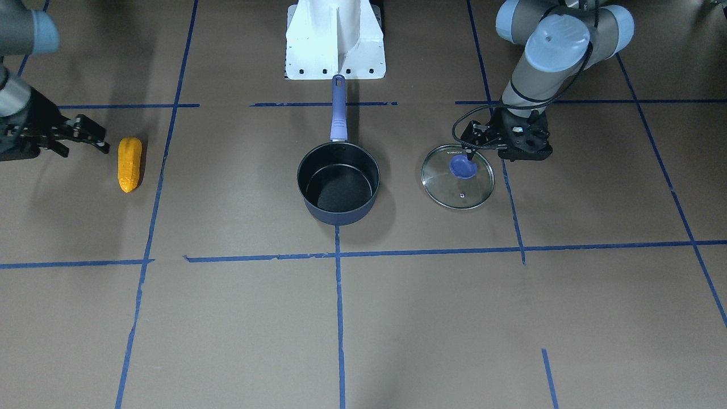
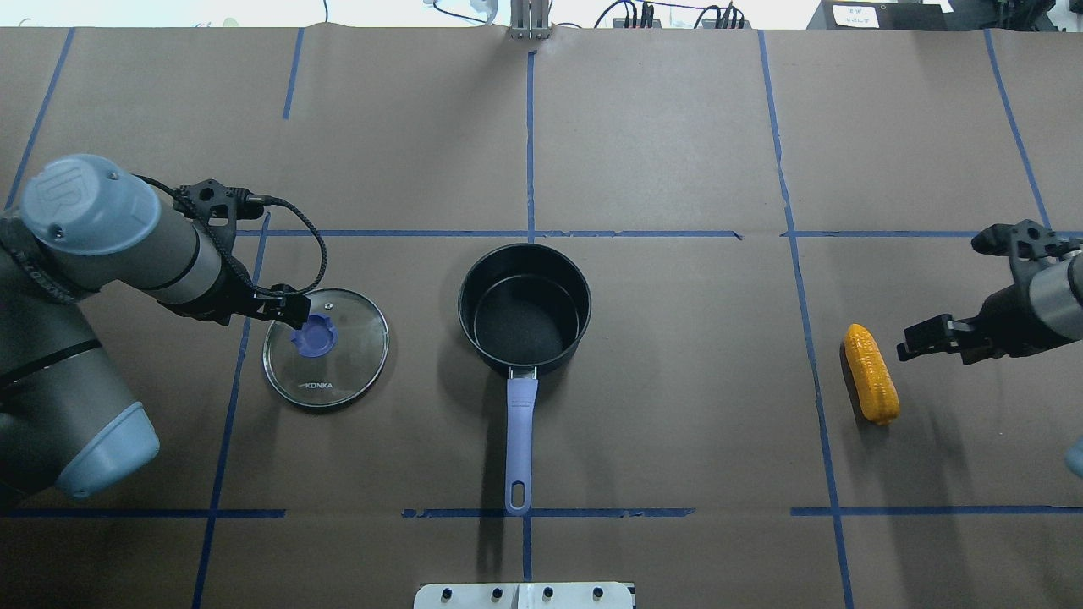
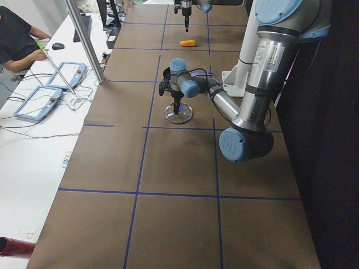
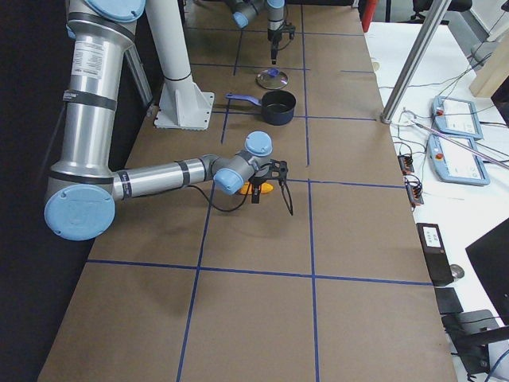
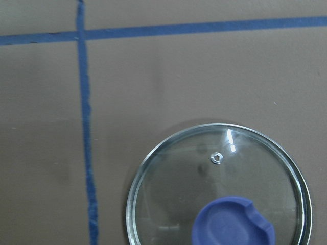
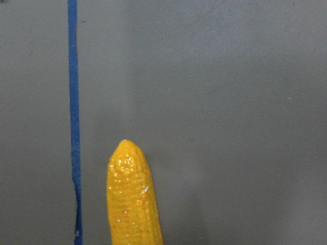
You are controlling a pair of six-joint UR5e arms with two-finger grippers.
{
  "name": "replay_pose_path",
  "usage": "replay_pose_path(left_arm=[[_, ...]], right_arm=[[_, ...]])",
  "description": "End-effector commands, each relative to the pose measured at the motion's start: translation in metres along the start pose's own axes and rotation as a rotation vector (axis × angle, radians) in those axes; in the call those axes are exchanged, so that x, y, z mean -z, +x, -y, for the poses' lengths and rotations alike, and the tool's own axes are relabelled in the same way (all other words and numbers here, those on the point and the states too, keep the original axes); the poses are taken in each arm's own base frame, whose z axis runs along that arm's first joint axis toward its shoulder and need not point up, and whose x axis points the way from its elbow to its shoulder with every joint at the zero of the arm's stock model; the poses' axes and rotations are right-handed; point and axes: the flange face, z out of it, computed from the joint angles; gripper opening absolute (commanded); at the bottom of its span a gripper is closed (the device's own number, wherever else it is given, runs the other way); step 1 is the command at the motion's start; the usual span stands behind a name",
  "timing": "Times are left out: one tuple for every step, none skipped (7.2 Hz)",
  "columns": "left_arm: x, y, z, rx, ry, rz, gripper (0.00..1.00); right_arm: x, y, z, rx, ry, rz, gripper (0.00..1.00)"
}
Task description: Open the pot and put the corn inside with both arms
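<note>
The pot (image 2: 525, 309) stands open and empty at the table's middle, its handle (image 2: 520, 431) pointing to the robot's base. The glass lid (image 2: 326, 348) lies flat on the table on the pot's left. My left gripper (image 2: 296, 313) points down at the lid's purple-blue knob (image 2: 315, 337). Its fingertips are at the knob's edge, and they do not grip it. The corn (image 2: 871, 386) lies on the table at the right. My right gripper (image 2: 912, 340) is open and empty, close beside the corn. The right wrist view shows the corn's tip (image 6: 130, 194).
The white base mount (image 1: 335, 40) stands just behind the pot's handle end. Blue tape lines (image 2: 804, 296) cross the brown paper table top. At the table's far side are tablets (image 3: 42, 101), cables and a seated operator (image 3: 17, 42).
</note>
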Motion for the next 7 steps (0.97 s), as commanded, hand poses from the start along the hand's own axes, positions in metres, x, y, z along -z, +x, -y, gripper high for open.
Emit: replay_pose_path(left_arm=[[0.006,-0.004,0.001,0.005,0.005,-0.002,1.0],[0.006,-0.004,0.001,0.006,0.006,-0.002,1.0],[0.008,-0.005,0.002,0.008,0.01,-0.001,1.0],[0.009,-0.007,0.004,0.012,0.012,0.0,1.0],[0.011,-0.007,0.005,0.013,0.014,-0.001,1.0],[0.011,-0.006,0.004,0.014,0.016,-0.003,1.0],[0.014,-0.006,0.004,0.011,0.019,-0.006,1.0]], right_arm=[[-0.026,-0.026,-0.008,0.01,0.017,-0.035,0.99],[-0.038,-0.041,-0.004,0.027,0.008,-0.029,0.99],[-0.051,-0.046,0.001,0.029,0.01,-0.041,0.98],[-0.056,-0.041,-0.001,0.027,0.009,-0.056,0.77],[-0.055,-0.038,-0.002,0.023,0.008,-0.06,0.24],[-0.054,-0.037,-0.003,0.024,0.008,-0.059,0.01],[-0.053,-0.038,-0.003,0.025,0.009,-0.057,0.0]])
